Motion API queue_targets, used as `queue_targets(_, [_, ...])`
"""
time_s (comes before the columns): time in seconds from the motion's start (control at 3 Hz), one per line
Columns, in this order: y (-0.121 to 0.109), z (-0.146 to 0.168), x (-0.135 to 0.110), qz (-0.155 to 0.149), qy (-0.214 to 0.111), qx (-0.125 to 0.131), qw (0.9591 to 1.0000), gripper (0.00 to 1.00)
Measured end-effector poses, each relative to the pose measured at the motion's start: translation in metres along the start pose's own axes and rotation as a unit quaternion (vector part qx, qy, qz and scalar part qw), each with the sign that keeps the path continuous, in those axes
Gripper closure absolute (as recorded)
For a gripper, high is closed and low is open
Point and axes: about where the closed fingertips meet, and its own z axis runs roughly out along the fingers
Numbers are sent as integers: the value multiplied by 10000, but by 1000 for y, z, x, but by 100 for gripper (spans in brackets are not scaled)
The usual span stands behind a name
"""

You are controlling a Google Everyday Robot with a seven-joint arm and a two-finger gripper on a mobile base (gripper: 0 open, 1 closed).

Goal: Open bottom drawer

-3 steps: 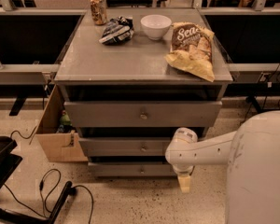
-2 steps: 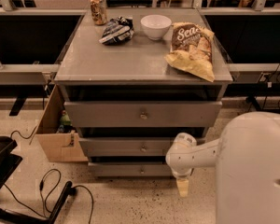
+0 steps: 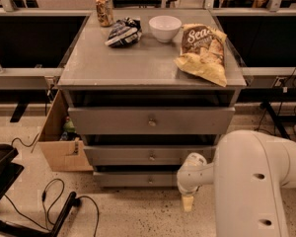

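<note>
The gripper hangs pointing at the floor, just right of the bottom drawer; whether it is open or closed cannot be told, and it holds nothing visible. That drawer sits lowest in the cabinet, its front shut. On the cabinet top stand a white bowl, a can and a chip bag. A cardboard box to the left holds a greenish bottle.

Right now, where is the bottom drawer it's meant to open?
In the camera view, the bottom drawer is the lowest front of the grey cabinet, under the middle drawer; the gripper hangs by its right end, close to the floor.
</note>
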Motion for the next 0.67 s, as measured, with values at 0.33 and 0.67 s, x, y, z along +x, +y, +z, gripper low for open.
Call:
queue_targets(0.33, [-16, 28, -7, -37, -79, 226, 9997, 0])
queue_targets(0.67, [-39, 60, -12, -3, 91, 431, 9990, 0])
